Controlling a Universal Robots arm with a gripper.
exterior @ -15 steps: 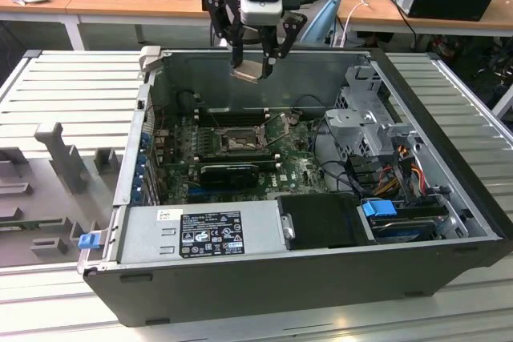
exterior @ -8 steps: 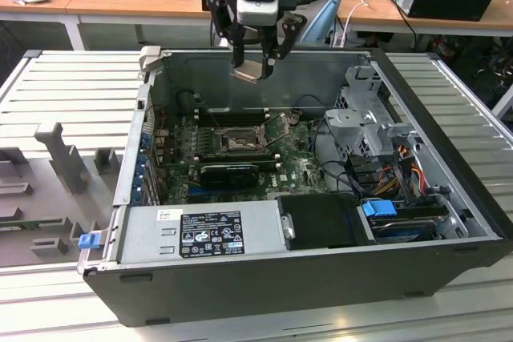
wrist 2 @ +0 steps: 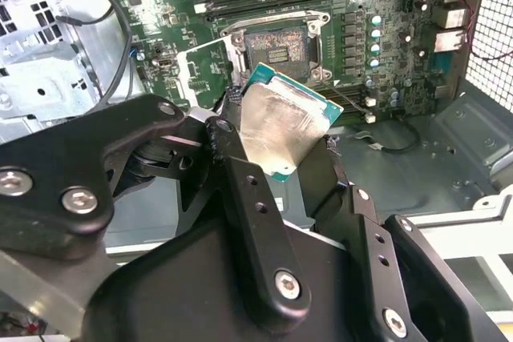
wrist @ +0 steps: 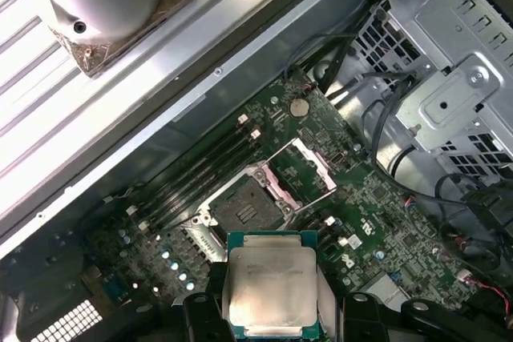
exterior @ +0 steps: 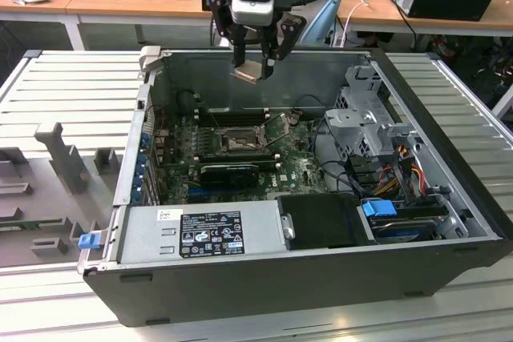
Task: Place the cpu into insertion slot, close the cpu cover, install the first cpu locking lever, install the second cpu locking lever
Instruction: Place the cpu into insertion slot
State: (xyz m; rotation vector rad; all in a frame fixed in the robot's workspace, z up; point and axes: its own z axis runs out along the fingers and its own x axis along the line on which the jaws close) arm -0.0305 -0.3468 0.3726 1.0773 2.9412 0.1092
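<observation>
Silver-grey cpu (wrist: pixel 268 290) in the claw (exterior: pixel 254 66), high above the insertion slot (exterior: pixel 239 143).

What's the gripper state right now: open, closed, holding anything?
Gripper: shut on the cpu, held in the air above the insertion slot; cpu not yet seated.

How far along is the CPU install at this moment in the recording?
The cpu pick-up looks finished. In hand: the tool grips the cpu in the air above the open computer case. The insertion slot is empty and the cpu cover is swung open beside it, so seating, closing and both lever steps remain.
</observation>
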